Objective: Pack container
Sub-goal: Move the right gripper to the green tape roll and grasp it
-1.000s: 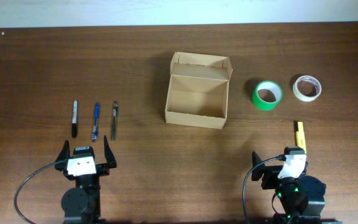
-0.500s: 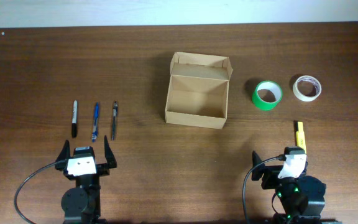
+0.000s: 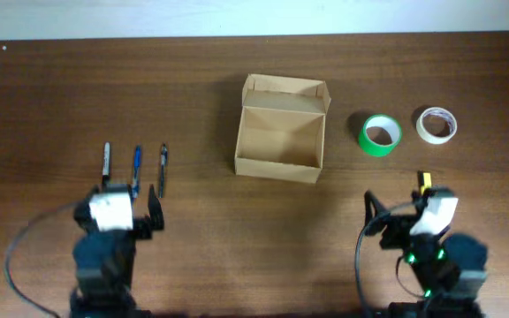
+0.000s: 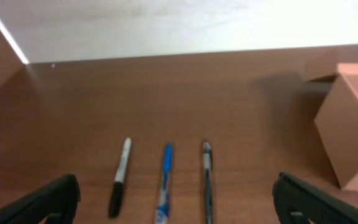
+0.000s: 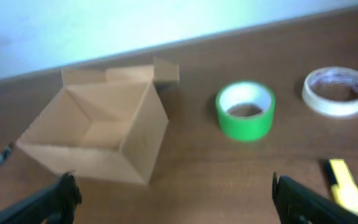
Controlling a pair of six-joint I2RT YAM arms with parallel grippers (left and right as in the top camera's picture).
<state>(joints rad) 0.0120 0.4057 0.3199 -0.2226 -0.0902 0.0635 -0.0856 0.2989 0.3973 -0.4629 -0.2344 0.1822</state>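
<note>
overhead view: the container, an open tan cardboard box, is shown in the upper centre of the frame on the table. its lid flap is folded back at the far edge and nothing is seen inside. three pens are laid in a row at the left of the frame. a green tape roll, a white tape roll and a yellow marker are set at the right, all apart from the box.

wrist views: the left gripper and the right gripper are each shown with fingers spread wide and nothing between them.

handling, as judged: the box is taken to be light, with thin walls that would buckle under a hard squeeze, and it may slide on the smooth wood if nudged. if it must be held, a single side wall is best pinched at its upper rim, near a corner where the card is stiffest. the flap is best taken by its free edge.
</note>
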